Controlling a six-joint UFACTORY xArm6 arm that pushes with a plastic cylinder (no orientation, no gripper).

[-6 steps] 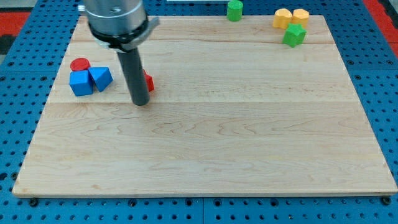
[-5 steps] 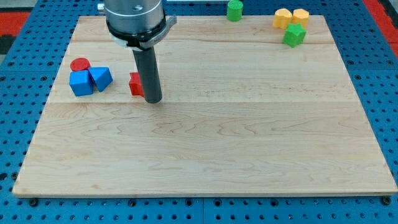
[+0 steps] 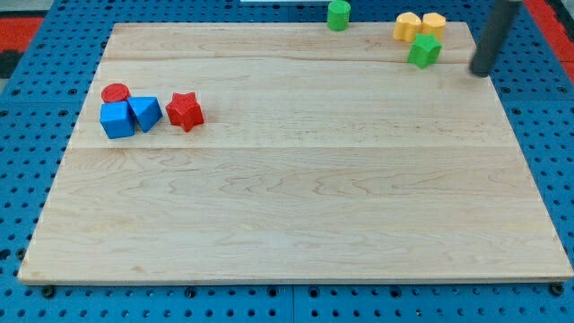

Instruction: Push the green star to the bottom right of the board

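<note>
Green star [image 3: 425, 50] lies at upper right of the board [image 3: 296, 197], just below two yellow blocks [image 3: 420, 26]. My tip [image 3: 482, 71] stands apart to its right, touching nothing. Rod's upper part cut off by frame top.

this is a robotics lab bench: a pale wooden worktop [image 3: 296, 206] sits on a blue perforated mounting plate [image 3: 547, 161] with a regular grid of holes. small bright toy blocks, like the red star [image 3: 185, 111], lie scattered on it, and a red mat [image 3: 27, 31] edges the view's top corners.
</note>
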